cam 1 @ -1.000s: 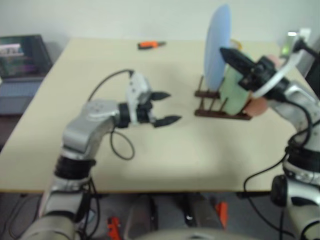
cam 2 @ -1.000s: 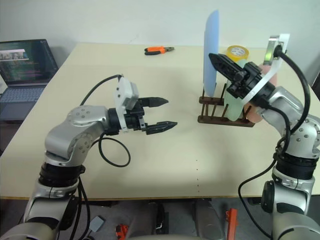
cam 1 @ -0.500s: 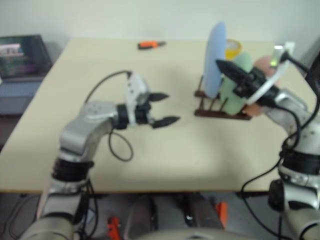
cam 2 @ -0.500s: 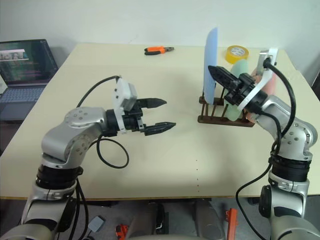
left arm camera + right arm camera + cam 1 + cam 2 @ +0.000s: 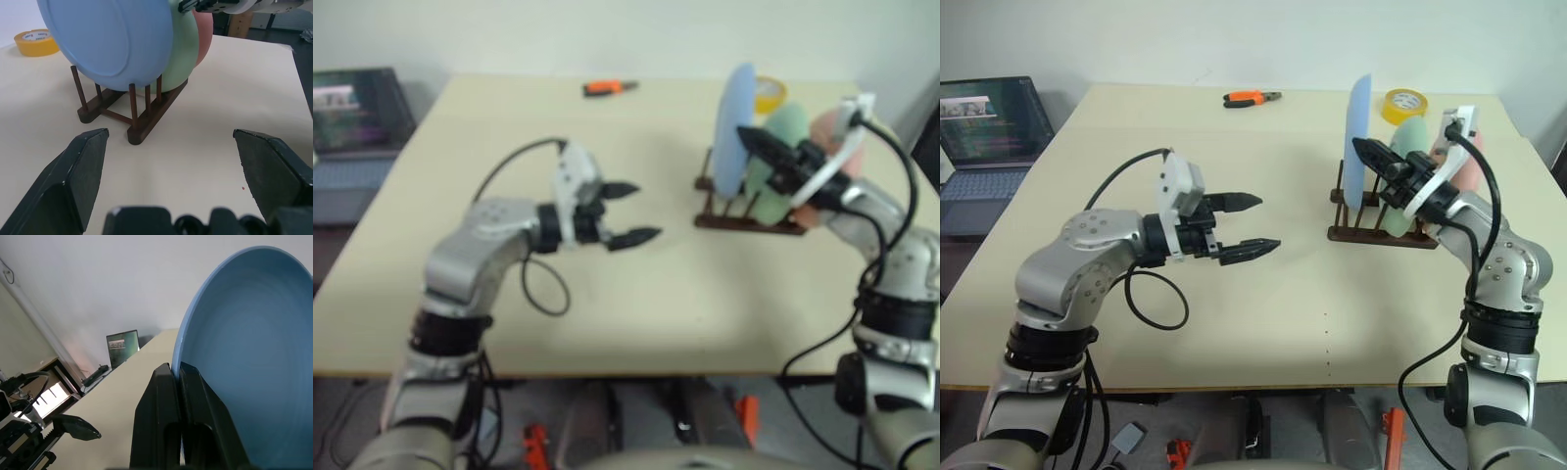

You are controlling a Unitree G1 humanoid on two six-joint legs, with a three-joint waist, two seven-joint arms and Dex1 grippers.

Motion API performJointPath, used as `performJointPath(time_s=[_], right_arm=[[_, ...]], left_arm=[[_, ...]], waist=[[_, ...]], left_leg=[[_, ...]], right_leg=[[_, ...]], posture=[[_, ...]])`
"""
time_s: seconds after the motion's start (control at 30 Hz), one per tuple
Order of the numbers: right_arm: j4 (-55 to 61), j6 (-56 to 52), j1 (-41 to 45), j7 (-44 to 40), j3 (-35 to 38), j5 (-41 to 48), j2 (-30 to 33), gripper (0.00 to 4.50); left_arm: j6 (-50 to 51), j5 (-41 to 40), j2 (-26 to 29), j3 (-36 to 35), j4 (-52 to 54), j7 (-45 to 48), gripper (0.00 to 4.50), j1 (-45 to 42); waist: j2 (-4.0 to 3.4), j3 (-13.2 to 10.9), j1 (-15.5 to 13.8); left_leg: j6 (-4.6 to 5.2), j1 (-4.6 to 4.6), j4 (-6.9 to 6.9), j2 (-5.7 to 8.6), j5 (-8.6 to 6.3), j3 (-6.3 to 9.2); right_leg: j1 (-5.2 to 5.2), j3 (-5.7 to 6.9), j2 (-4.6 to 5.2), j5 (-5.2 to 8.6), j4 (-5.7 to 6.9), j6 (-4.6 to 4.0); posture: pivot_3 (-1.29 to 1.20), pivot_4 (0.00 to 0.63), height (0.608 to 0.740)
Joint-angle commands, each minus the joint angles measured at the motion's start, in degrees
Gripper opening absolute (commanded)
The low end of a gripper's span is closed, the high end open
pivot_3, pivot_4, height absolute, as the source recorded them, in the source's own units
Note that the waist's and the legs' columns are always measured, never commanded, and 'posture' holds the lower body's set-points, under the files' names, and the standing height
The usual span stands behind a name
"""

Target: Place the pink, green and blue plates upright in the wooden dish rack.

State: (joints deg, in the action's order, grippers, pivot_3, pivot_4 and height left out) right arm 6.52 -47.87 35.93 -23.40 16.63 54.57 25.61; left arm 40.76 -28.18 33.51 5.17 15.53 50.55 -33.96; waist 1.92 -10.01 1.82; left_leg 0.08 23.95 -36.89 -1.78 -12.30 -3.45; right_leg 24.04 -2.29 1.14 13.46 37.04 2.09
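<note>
The wooden dish rack (image 5: 1379, 235) stands on the table's right half. A green plate (image 5: 178, 54) and a pink plate (image 5: 1470, 166) stand upright in it, the pink one at the far right. The blue plate (image 5: 1359, 137) is upright at the rack's left end, its lower edge down among the pegs. Whether it rests on the rails I cannot tell. My right gripper (image 5: 177, 369) is shut on the blue plate's rim, reaching over the green plate. My left gripper (image 5: 1266, 223) hangs open and empty over the table, left of the rack and pointing at it.
A yellow tape roll (image 5: 1404, 103) lies behind the rack. Orange pliers (image 5: 1252, 98) rest near the table's far edge. A laptop (image 5: 989, 122) sits on a lower surface off the table's left side. Bare tabletop (image 5: 1312, 313) stretches in front of the rack.
My right gripper has come down with the blue plate, bringing its lower edge among the rack's pegs. The left arm has stayed still.
</note>
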Motion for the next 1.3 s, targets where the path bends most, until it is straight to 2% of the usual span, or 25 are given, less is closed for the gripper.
performJointPath(time_s=[0.03,0.1,0.2,0.57,0.8,0.97,1.17,1.3], right_arm=[[0.9,0.3,0.8,-0.3,0.6,0.1,0.4,0.03],[1.1,0.5,0.7,-0.3,0.5,-0.2,0.3,0.03],[0.6,-0.7,0.8,0.7,1.1,0.6,0.2,0.69],[1.9,1.2,0.9,0.5,0.9,-1.5,1.1,4.47],[2.7,3.7,2.5,-0.2,1.0,-4.1,1.9,4.47],[6.2,2.4,2.8,-3.4,0.8,-3.8,6.7,4.47],[8.3,0.8,0.2,-13.0,2.6,-4.0,20.2,4.47],[-1.1,8.0,-10.9,-28.2,10.1,-9.8,32.7,4.47]], left_arm=[[-0.5,-0.8,0.3,-1.2,2.3,-0.1,4.5,-0.7],[-0.5,-0.8,0.3,-1.2,2.3,-0.1,4.5,-0.8],[-0.5,-0.8,0.3,-1.1,2.2,0.0,4.5,-0.9],[-0.7,-0.6,0.1,-0.8,1.8,0.2,4.5,-1.1],[-1.0,-0.5,-0.2,-0.5,1.5,0.4,4.5,-1.3],[-1.2,-0.3,0.5,-0.9,1.4,0.8,4.5,-1.2],[-1.9,0.0,2.9,-2.2,0.7,2.0,4.5,-0.9],[-3.3,0.3,6.6,-4.6,-0.5,3.6,4.5,0.0]], waist=[[0.0,0.0,0.0],[0.0,0.0,0.0],[0.0,0.0,0.0],[0.0,0.0,0.0],[0.0,0.0,0.0],[0.0,0.0,0.0],[-0.02,0.0,-0.1],[0.03,0.0,-0.5]], left_leg=[[0.0,0.0,0.0,0.0,0.0,0.0],[0.0,0.0,0.01,0.0,0.0,0.01],[0.0,0.0,0.01,0.0,0.0,0.0],[0.0,0.0,0.0,0.0,0.0,0.0],[0.0,-0.01,0.0,0.0,0.0,0.0],[0.0,0.01,0.02,0.0,0.0,0.0],[0.0,0.01,0.03,0.0,0.0,0.01],[0.0,0.01,0.05,0.01,-0.01,0.04]], right_leg=[[0.0,0.0,0.0,0.0,0.0,0.0],[0.0,0.0,0.0,0.0,0.0,0.0],[0.0,0.0,0.0,0.0,0.0,0.0],[0.0,0.0,0.0,0.0,0.0,0.0],[0.01,0.0,0.0,0.0,0.01,0.01],[0.01,0.01,0.0,0.0,-0.03,0.0],[0.0,0.02,0.02,0.02,-0.06,-0.02],[-0.04,0.0,0.02,0.05,-0.12,-0.05]], posture=[[0.0,0.15,0.74],[0.0,0.15,0.74],[0.0,0.15,0.74],[0.0,0.15,0.74],[0.0,0.15,0.74],[0.0,0.15,0.74],[0.0,0.15,0.74],[0.0,0.15,0.74]])
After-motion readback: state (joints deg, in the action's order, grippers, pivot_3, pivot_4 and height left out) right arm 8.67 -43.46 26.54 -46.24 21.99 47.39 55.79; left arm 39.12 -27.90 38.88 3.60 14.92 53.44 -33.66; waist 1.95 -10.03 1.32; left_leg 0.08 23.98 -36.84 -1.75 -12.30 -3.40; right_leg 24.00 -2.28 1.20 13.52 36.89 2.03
